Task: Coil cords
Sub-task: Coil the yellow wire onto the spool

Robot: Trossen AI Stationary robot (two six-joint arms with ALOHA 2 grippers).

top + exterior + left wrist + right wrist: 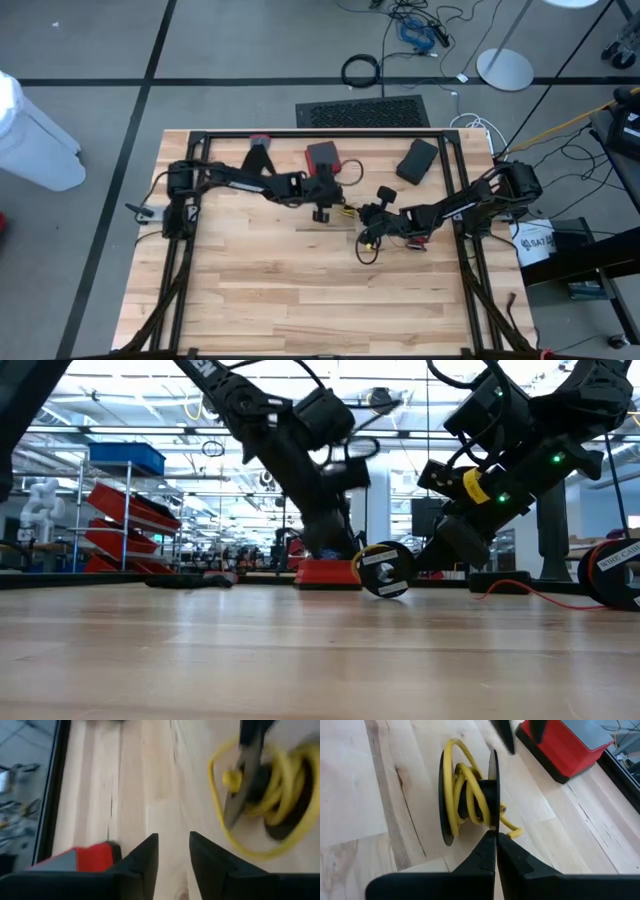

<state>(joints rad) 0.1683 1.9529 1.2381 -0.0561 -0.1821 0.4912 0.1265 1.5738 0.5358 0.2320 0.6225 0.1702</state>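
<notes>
Mid-bench, the right end effector (496,851) pinches the spool's (470,795) flange, yellow cord (456,785) half-wound; the left end effector (173,851) hovers just beside, narrowly parted, empty — best regrip the loose tail, feeding turns evenly

Grey floor (250,40) (black lines); shelving (120,510)

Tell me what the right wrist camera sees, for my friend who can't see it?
A yellow cord is wound on a black spool standing on the wooden table. The right gripper, shut, pinches the spool's rim. A red box sits behind.
</notes>
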